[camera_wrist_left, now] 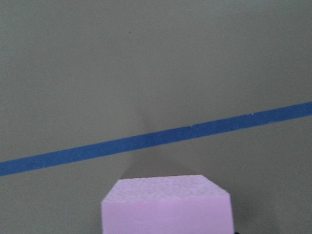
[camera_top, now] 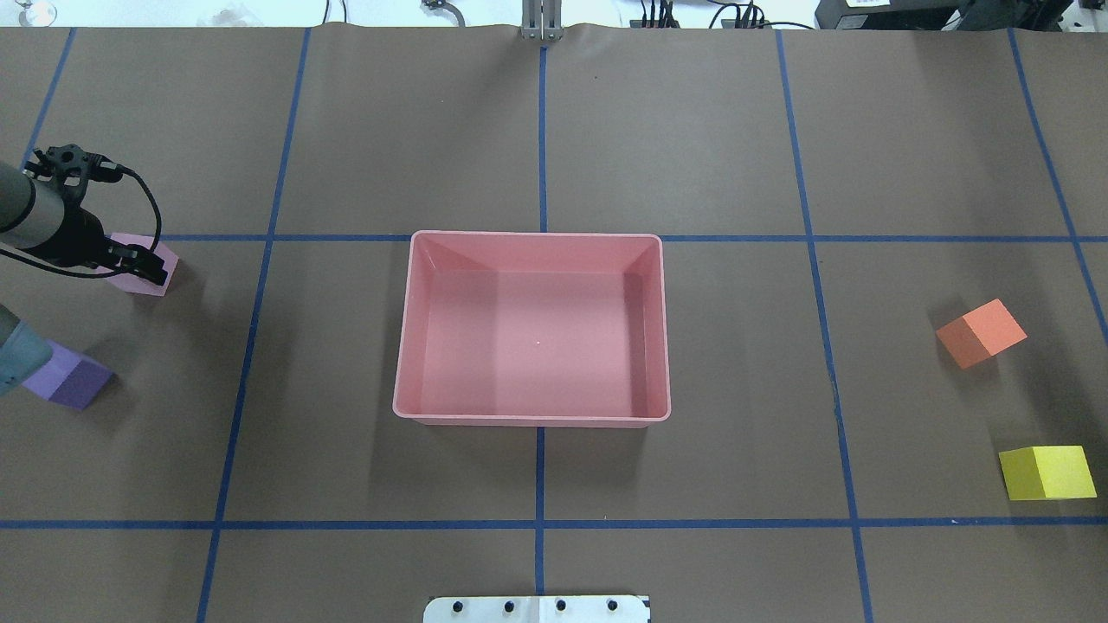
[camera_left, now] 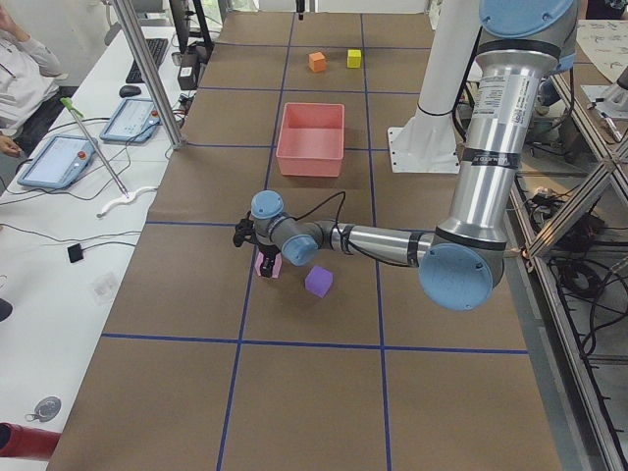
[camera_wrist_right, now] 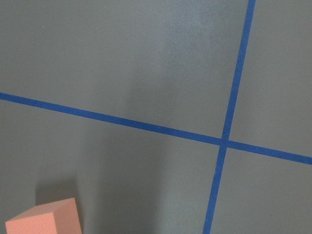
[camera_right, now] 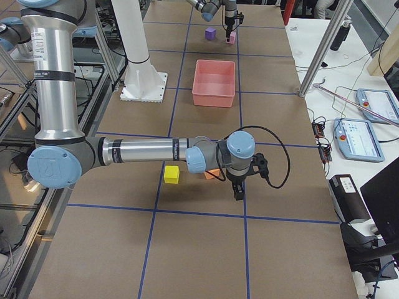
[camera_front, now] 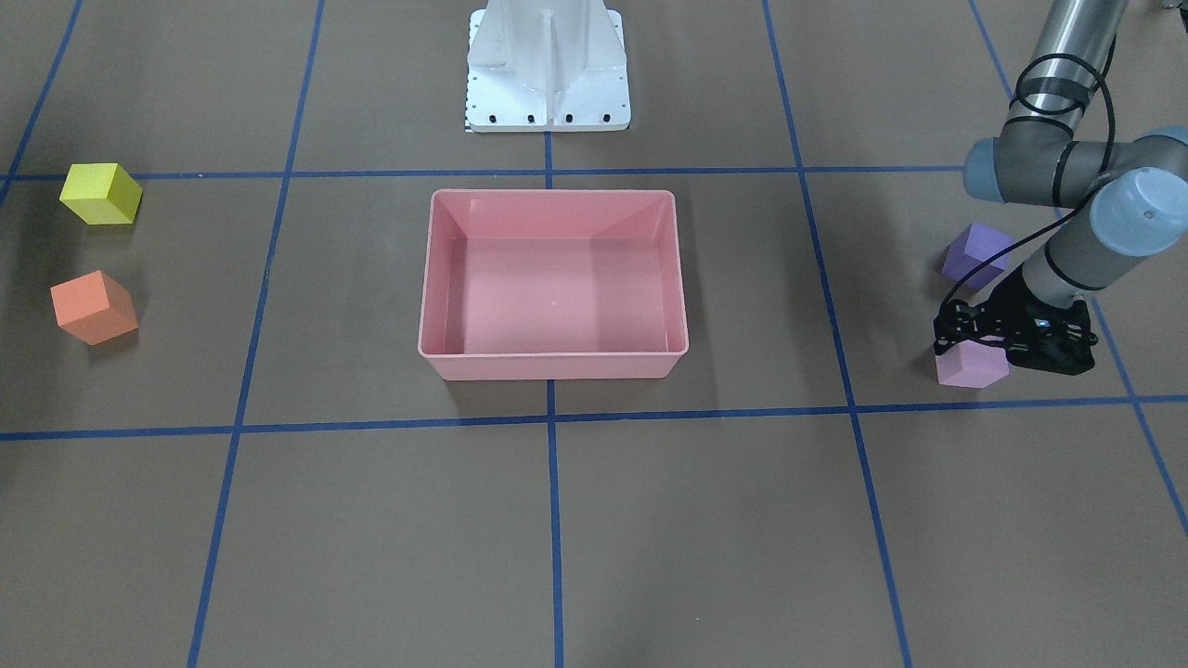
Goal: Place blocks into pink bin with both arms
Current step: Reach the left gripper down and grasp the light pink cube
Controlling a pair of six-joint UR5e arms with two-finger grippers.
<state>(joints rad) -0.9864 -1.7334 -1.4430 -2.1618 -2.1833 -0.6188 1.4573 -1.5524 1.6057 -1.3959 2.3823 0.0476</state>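
The pink bin [camera_front: 552,192] [camera_top: 537,234] stands empty at mid-table. My left gripper [camera_top: 138,264] [camera_front: 979,343] is down at the light pink cube [camera_top: 160,275] [camera_front: 970,366], which rests on the table and fills the bottom of the left wrist view [camera_wrist_left: 165,207]. Whether the jaws grip it I cannot tell. The purple cube [camera_top: 74,381] [camera_front: 974,250] lies beside it. The orange cube [camera_top: 981,332] [camera_front: 93,306] and the yellow cube [camera_top: 1047,472] [camera_front: 100,193] lie on the other side. My right gripper [camera_right: 237,192] hangs above the table next to the orange cube [camera_wrist_right: 44,219]. Its jaw state I cannot tell.
The white base mount [camera_front: 548,65] [camera_top: 537,608] stands behind the bin on the robot's side. Blue tape lines cross the brown table. Tablets and cables lie on a side bench [camera_left: 59,162] beyond the far edge.
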